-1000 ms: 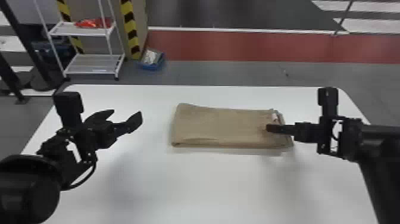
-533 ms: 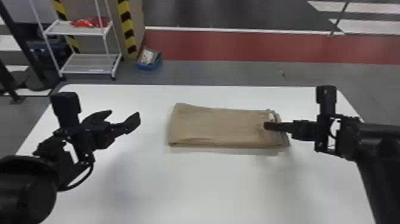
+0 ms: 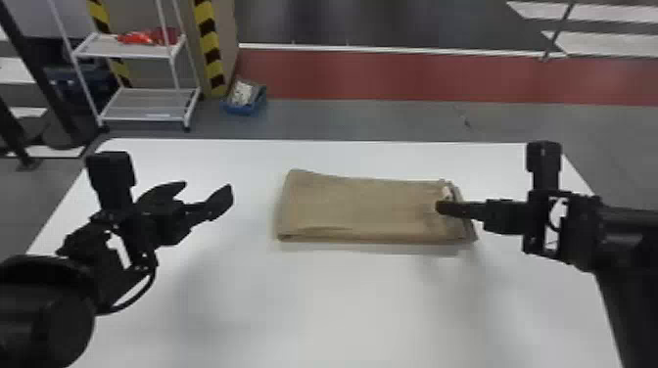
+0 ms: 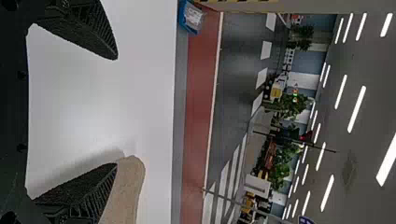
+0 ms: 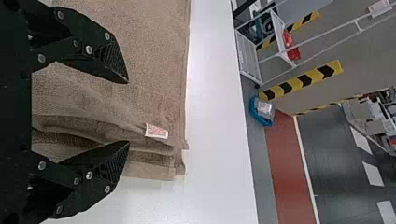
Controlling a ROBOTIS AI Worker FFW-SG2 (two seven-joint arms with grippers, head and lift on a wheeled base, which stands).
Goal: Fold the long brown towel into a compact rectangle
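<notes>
Towel's layered end between spread fingers

Brown towel point(image 3: 362, 210) lies folded at the head view's centre; right gripper point(image 5: 128, 113), apart-fingered and empty, straddles its right end, probably to pinch the layers; left gripper point(image 3: 207, 187), wide open, empty, hangs centre-left.

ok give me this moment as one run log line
brown towel: folded, lying on white table | right tool: open, at towel's right end | left tool: open, left of towel
</notes>
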